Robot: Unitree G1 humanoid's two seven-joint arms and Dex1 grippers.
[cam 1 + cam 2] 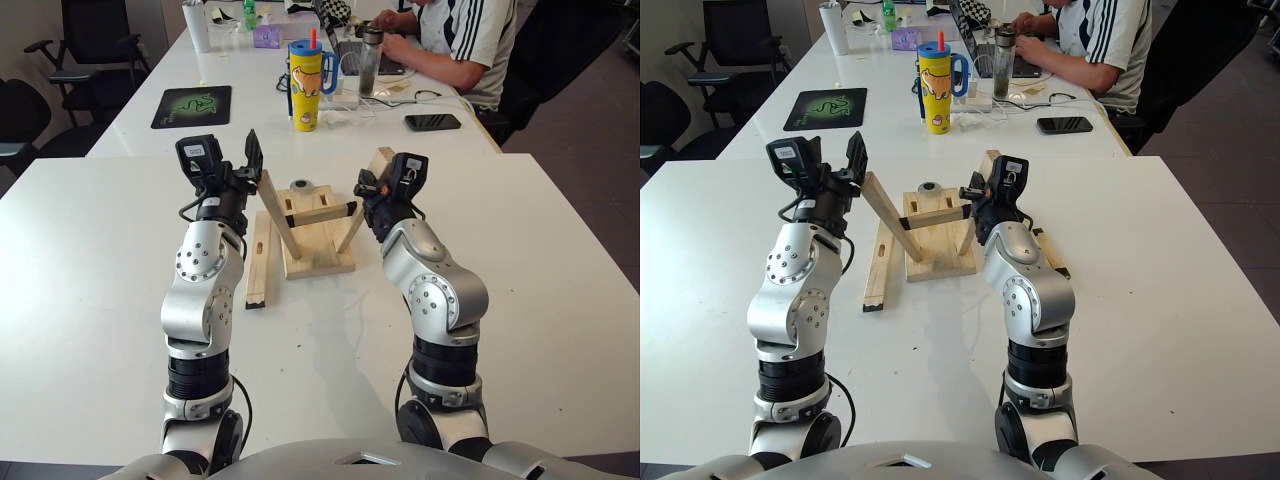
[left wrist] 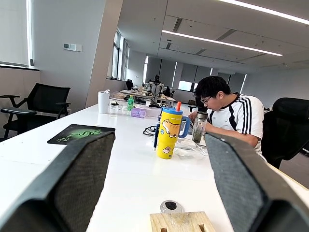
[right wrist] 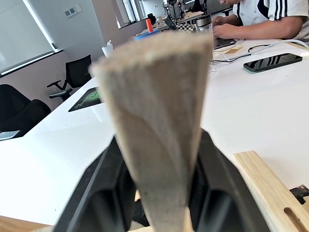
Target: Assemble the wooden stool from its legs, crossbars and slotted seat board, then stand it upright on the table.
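The slotted seat board (image 1: pixel 322 257) lies flat on the white table (image 1: pixel 90 260). One leg (image 1: pixel 280 215) rises from it at a slant, and a crossbar (image 1: pixel 322 212) runs from that leg to a second leg (image 1: pixel 352 228). My right gripper (image 1: pixel 374 192) is shut on that second leg (image 3: pixel 161 121), near its upper end. Just left of the slanted leg's top, my left gripper (image 1: pixel 230 160) stands wide open and holds nothing; a wooden end (image 2: pixel 182 222) shows low between its fingers (image 2: pixel 79 183). A loose frame piece (image 1: pixel 260 262) lies left of the board, and another piece (image 1: pixel 1050 250) lies behind my right arm.
A small black round object (image 1: pixel 300 185) sits just beyond the stool parts. On the farther table stand a yellow mug (image 1: pixel 306 85), a black phone (image 1: pixel 432 122) and a dark mouse pad (image 1: pixel 192 106), where a person works at a laptop. Chairs stand at the far left.
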